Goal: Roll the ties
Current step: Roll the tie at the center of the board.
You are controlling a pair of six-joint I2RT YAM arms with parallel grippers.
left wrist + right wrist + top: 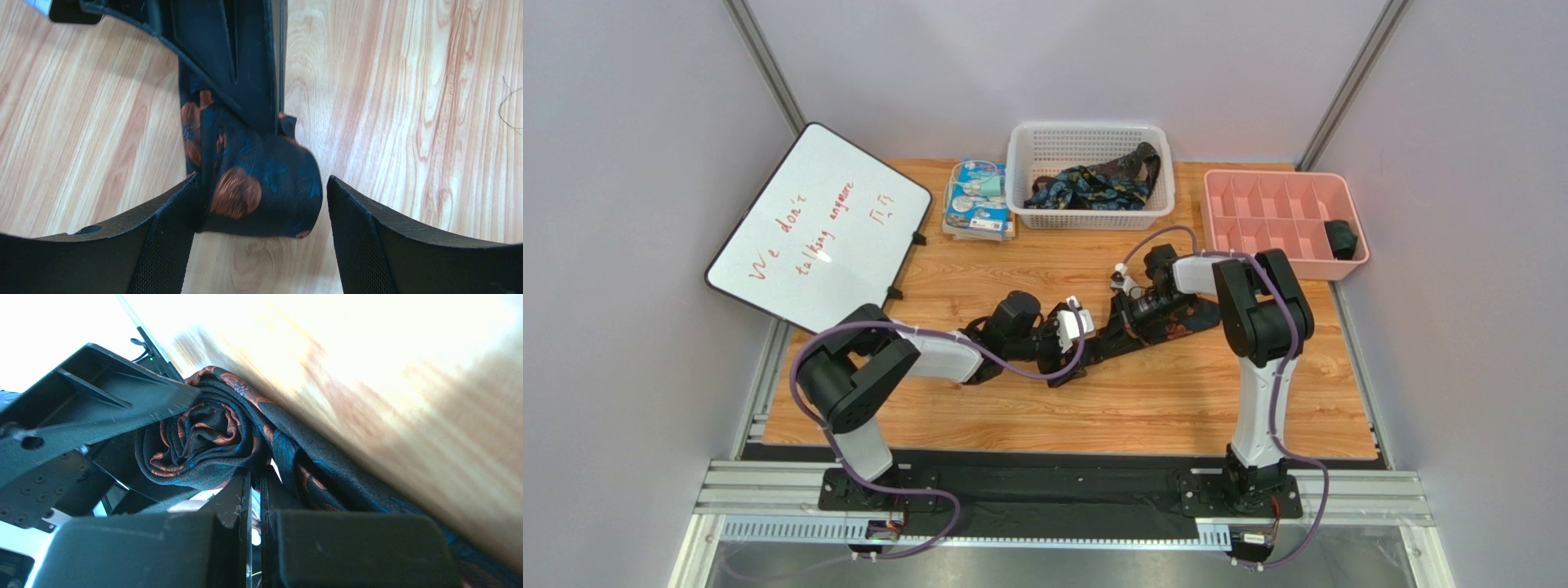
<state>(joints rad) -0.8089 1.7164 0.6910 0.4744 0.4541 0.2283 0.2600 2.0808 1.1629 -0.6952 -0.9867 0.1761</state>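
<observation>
A dark navy tie (264,184) with orange-brown blotches lies partly rolled on the wooden table. My left gripper (261,211) is open around the roll: its left finger (159,233) touches the roll's side and its right finger (368,239) stands apart from it. In the right wrist view the roll (196,441) shows its spiral end, and the unrolled tail (344,478) runs off along the table. My right gripper (255,478) is shut, its tips pinching the tie's fabric just under the roll. Both grippers meet at mid-table, the left gripper (1090,328) beside the right gripper (1130,306).
A white basket (1020,153) at the back holds more patterned ties (1093,186). To its left lies a blue-white packet (977,199). The pink divided tray (1271,184) at back right has a dark roll (1341,239) in one compartment. A whiteboard (817,227) leans at the left.
</observation>
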